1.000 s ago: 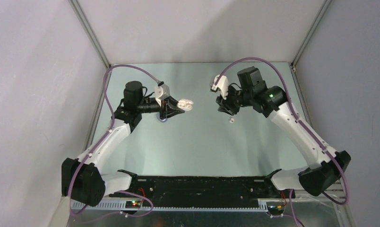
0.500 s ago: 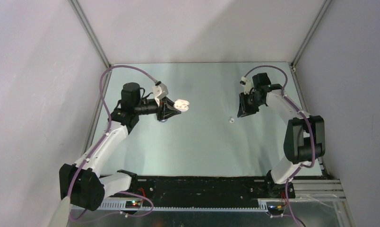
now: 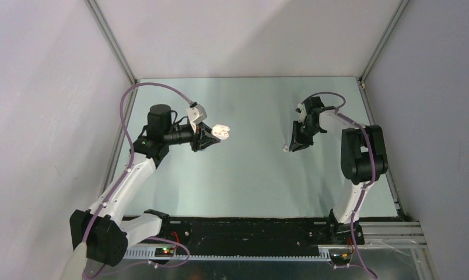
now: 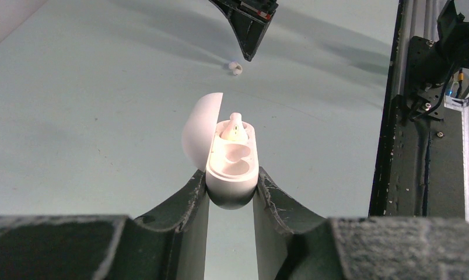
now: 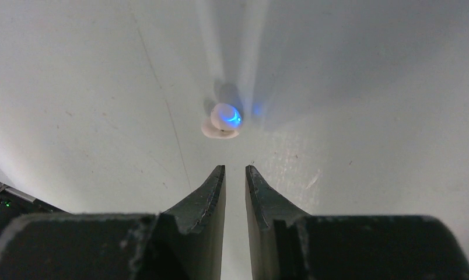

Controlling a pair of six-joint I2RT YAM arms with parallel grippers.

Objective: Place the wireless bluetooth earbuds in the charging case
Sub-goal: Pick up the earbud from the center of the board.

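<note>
Fingers [image 4: 192,195] of L gripper [image 4: 232,185] clamped on the charging case [image 4: 232,172], one finger each side of its lower body. The case is held off the table [image 3: 244,175], lid [image 4: 200,125] swung open to the left in the wrist view. One earbud [image 4: 233,127] sits in the far slot; the near slot shows a bare cavity. In the top view the L arm is at mid-left and the case [image 3: 221,130] points toward table centre.

R gripper [image 5: 234,169]: fingers [image 5: 212,189] apart by a narrow gap, nothing between them. It's tilted down, tips close over the table. The second earbud [image 5: 222,121] lies loose on the table just beyond the R tips, not touching them, w/ a blue light glowing on it. In the top view that earbud [image 3: 285,149] is just beside the R gripper [image 3: 290,146] tips, right of centre and well apart from the case. The L wrist view shows the same bud [image 4: 236,69] on the table under the dark R fingertip [image 4: 249,46].
</note>
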